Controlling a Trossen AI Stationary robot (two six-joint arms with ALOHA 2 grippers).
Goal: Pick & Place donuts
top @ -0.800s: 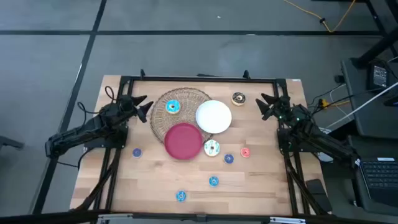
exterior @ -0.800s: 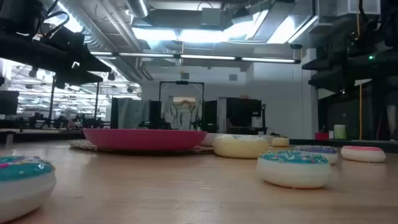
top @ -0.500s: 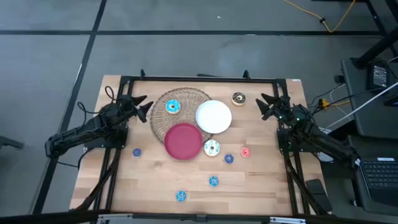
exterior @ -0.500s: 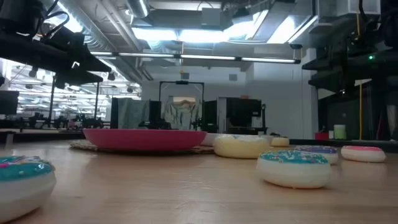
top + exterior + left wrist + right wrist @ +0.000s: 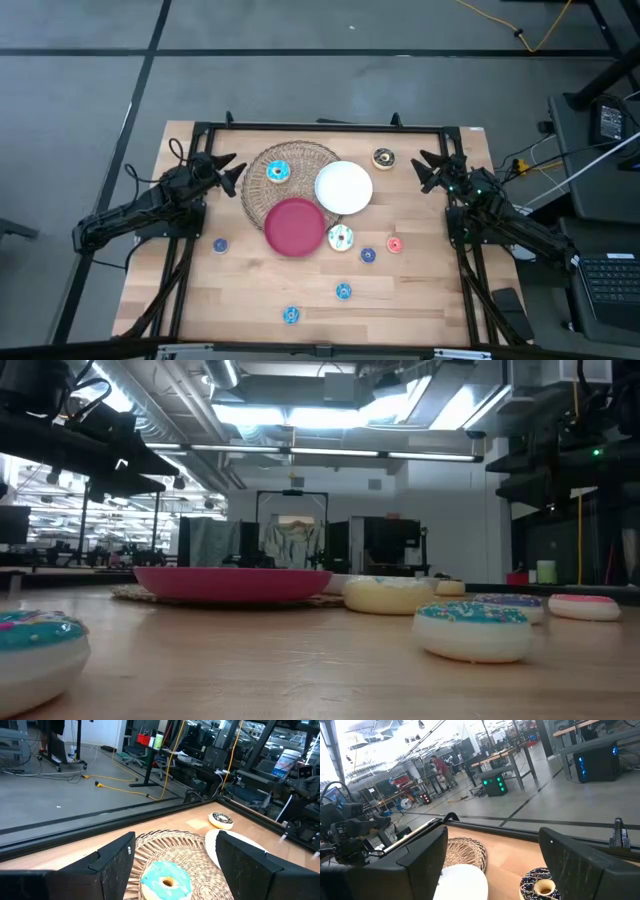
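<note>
A cyan donut lies on the round wicker mat; in the left wrist view that cyan donut lies just ahead of my left gripper, which stands open. A chocolate-brown donut lies at the far right, ahead of my open right gripper, and shows as the brown donut there. A white sprinkled donut, a navy one, a red one and small blue ones lie on the table. My left gripper and my right gripper hover at the table's sides.
A white plate rests on the mat's right edge, and a red plate overlaps the mat's near edge. A black frame runs along the table's edges. Bare wood lies between the scattered donuts at the near side.
</note>
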